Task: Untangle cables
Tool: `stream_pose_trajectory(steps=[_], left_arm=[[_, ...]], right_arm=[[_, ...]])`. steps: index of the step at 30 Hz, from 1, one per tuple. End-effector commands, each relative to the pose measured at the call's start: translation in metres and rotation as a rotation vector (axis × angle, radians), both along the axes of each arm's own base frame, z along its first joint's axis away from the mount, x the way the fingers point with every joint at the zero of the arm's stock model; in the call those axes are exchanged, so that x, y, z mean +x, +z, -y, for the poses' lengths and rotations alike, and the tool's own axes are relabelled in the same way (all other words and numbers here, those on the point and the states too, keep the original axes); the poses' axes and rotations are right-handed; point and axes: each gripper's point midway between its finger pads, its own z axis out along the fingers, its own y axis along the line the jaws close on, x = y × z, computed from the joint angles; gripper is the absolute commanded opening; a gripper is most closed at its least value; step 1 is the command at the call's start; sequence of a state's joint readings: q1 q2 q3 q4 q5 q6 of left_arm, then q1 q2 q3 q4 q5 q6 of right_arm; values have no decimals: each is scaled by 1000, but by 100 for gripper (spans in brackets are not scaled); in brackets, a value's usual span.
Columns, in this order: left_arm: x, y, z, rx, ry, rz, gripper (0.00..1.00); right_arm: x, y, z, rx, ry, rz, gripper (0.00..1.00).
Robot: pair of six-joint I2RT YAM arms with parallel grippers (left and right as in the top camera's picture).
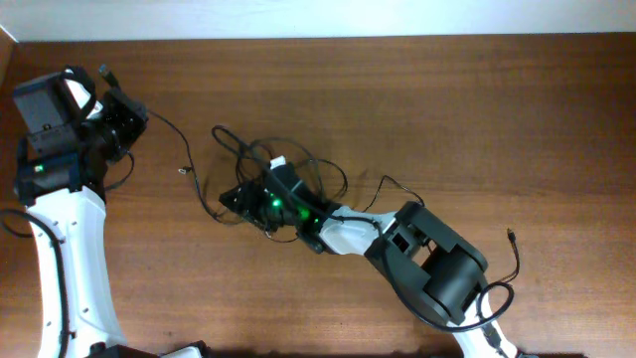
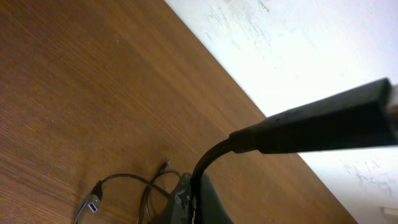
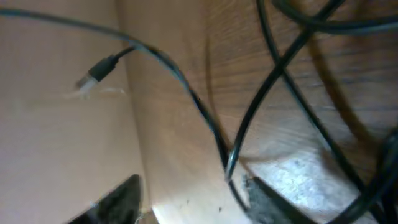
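Overhead, I saw two arms. The left claw (image 1: 134, 117) was clenched on one strand running to the cables (image 1: 288, 174), which lay tangled mid-table (image 1: 447, 99). The right claw (image 1: 238, 199) sat released at the tangle.

Left wrist: one big plug (image 2: 323, 121) close up.

Right wrist: fingers (image 3: 267, 199) apart, one plug end (image 3: 99, 71), and crossing strands I couldn't count.

Left arm (image 1: 62, 249) runs up the left edge, and the left tool (image 1: 127, 121) is clamped tight on a cable (image 1: 171, 129) at the far corner. Right arm (image 1: 427, 261) stretches in toward the middle, wrist low, right tool (image 1: 237, 199) down with its jaws parted.
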State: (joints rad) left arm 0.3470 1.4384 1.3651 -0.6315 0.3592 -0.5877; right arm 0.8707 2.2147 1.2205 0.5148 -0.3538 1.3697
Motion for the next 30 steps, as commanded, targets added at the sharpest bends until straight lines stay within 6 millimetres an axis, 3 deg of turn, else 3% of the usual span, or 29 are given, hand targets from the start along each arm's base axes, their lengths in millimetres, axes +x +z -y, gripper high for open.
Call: stream_pose_trajectory(steps=[1, 3, 5, 6, 7, 9, 11, 13, 14, 15, 16, 17, 19, 22, 28, 30], left_arm=[[0, 3, 1, -6, 1, -2, 0], [-1, 1, 2, -10, 0, -9, 0], [-3, -1, 3, -16, -1, -23, 0], [-4, -3, 3, -19, -1, -31, 0], [-6, -4, 4, -22, -1, -39, 0], [-9, -8, 5, -28, -1, -59, 0], [-9, -8, 4, -24, 3, -60, 0], [-10, -10, -4, 5, 32, -69, 0], [-10, -11, -8, 23, 54, -76, 0], [-12, -13, -18, 58, 97, -88, 0], [-13, -13, -23, 77, 120, -95, 0], [-14, -14, -27, 90, 134, -99, 0], [-17, -16, -38, 131, 184, -119, 0], [-25, -18, -59, 207, 278, -154, 0], [-38, -18, -89, 230, 372, -171, 0], [-42, -18, -98, 227, 397, -175, 0]], right_arm=[[11, -11, 0, -51, -111, 48, 46], [15, -18, 1, -70, -142, 58, 46], [18, -29, -3, -78, -141, 53, 30], [20, -28, -3, -82, -135, 71, 11], [24, -27, -1, -103, -110, 125, 4], [33, 3, 2, -57, 32, 261, 4], [53, 19, 33, -128, 70, 323, 4], [83, 28, 101, -330, 18, 325, 4], [97, 34, 145, -464, -27, 332, 4], [112, 48, 216, -659, -97, 343, 4], [117, 58, 255, -743, -134, 341, 4], [120, 65, 279, -784, -153, 335, 4], [128, 85, 367, -836, -293, 258, 4], [125, 77, 461, -887, -448, 113, 4], [84, 63, 595, -1020, -673, -119, 4], [70, 59, 616, -1038, -706, -179, 4]])
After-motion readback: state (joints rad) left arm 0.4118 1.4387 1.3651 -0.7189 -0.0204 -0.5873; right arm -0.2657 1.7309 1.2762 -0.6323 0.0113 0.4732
